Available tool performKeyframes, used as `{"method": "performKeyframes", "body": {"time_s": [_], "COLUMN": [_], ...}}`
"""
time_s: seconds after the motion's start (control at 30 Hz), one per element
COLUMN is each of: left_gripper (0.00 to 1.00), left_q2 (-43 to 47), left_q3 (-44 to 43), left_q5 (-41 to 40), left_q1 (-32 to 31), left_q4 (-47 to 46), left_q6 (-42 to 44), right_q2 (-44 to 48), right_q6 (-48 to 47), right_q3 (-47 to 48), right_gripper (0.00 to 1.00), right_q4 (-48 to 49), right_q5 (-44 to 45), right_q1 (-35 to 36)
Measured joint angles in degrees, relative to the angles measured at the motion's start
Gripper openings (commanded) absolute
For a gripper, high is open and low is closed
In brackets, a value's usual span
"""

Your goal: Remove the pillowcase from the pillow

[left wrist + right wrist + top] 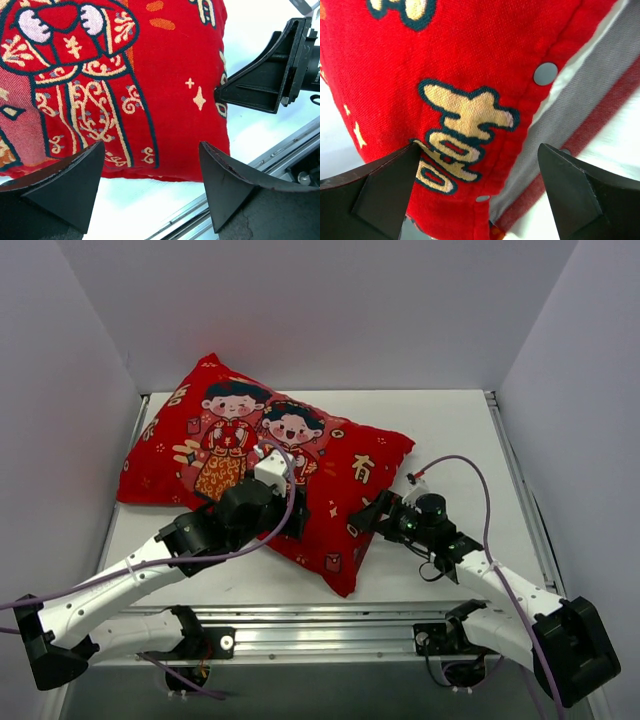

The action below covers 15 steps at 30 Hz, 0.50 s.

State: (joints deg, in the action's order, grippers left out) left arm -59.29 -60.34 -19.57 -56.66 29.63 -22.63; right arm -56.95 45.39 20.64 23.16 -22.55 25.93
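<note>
The red pillowcase (250,455), printed with two cartoon children, covers the pillow and lies diagonally on the white table (450,430). My left gripper (297,520) is open above the case's near edge; in the left wrist view (151,145) its fingers (75,185) hold nothing over the red fabric (160,75). My right gripper (365,517) is open at the case's right edge. In the right wrist view (477,146) its fingers straddle the snap-buttoned hem (545,73). A grey and dark red band (580,115) and white fabric (615,155), apparently the pillow, show beside it.
Grey walls close in the table on the left, back and right. A metal rail (330,625) runs along the near edge by the arm bases. The right gripper's finger (260,82) shows in the left wrist view, touching the case's edge.
</note>
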Motion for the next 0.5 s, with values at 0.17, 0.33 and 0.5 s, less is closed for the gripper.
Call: {"method": "performKeyframes", "body": {"time_s": [0.17, 0.33, 0.5], "left_gripper": [0.84, 0.84, 0.84], "left_q2": [-1.0, -2.2, -3.2], "left_q3": [0.0, 0.0, 0.0], "left_q5": [-1.0, -1.2, -1.3], "left_q1": [-0.3, -1.3, -3.4], "left_q4": [0.0, 0.0, -0.3], "left_q6": [0.8, 0.9, 1.0], "right_q2": [-3.1, -2.6, -0.1], "right_q6": [1.1, 1.7, 0.3], "right_q3": [-0.9, -1.2, 1.0], "right_gripper": [0.88, 0.71, 0.55], "right_q4": [5.7, 8.2, 2.9], "right_q5": [-2.6, -3.5, -1.8], "right_q1": [0.2, 1.7, 3.1]}}
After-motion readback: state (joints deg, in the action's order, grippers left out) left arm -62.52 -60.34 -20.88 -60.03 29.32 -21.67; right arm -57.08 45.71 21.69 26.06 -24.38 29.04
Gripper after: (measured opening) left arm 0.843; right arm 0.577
